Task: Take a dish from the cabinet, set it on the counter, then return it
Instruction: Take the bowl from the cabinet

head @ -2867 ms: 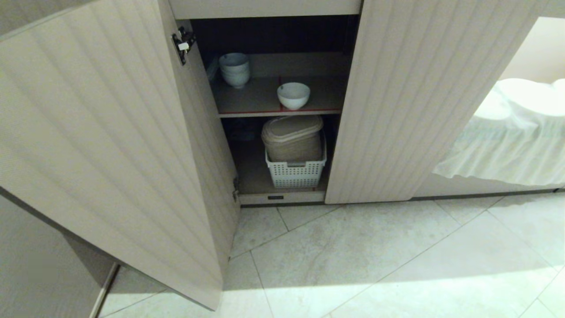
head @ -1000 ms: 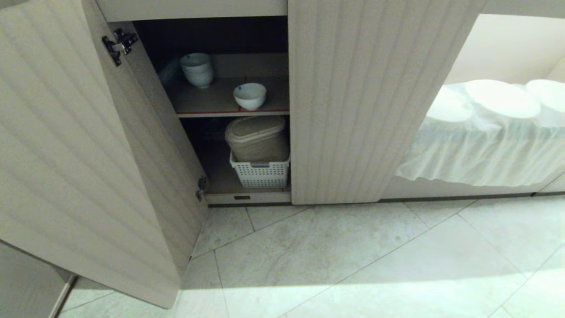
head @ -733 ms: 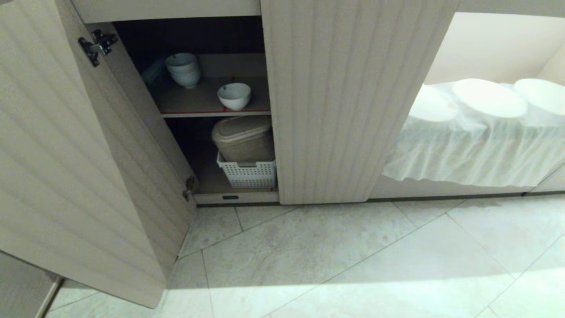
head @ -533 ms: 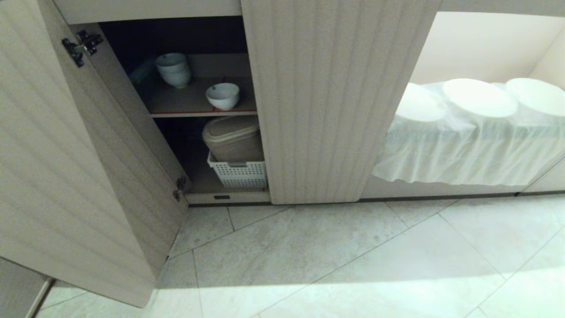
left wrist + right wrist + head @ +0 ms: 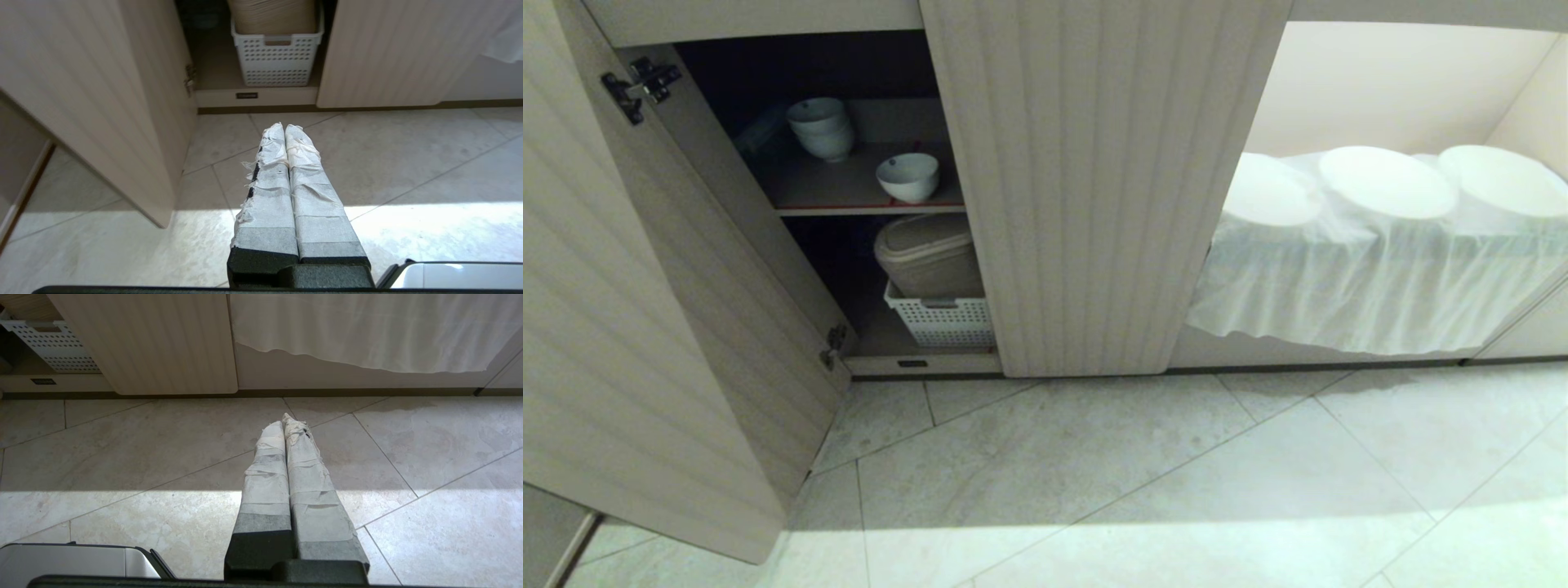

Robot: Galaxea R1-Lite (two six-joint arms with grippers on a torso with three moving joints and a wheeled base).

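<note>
The dish (image 5: pixel 907 175), a small white bowl, stands on the red-edged inner shelf (image 5: pixel 833 194) of the cabinet (image 5: pixel 1094 204), whose left fluted door (image 5: pixel 645 310) hangs wide open. Neither arm shows in the head view. My left gripper (image 5: pixel 284 127) is shut and empty, hanging over the floor tiles in front of the open cabinet. My right gripper (image 5: pixel 284 419) is also shut and empty, over the tiles further right. The counter is out of view.
A stack of white bowls (image 5: pixel 821 129) sits at the back of the shelf. Below it a beige lidded bin (image 5: pixel 929 255) rests in a white perforated basket (image 5: pixel 943 320). To the right, round white lids (image 5: pixel 1387 181) lie on a sheer white cloth (image 5: pixel 1364 278).
The whole head view has slid left, so the camera has moved rightward along the cabinet. The bowls keep their places, and both grippers have moved along with the camera.
</note>
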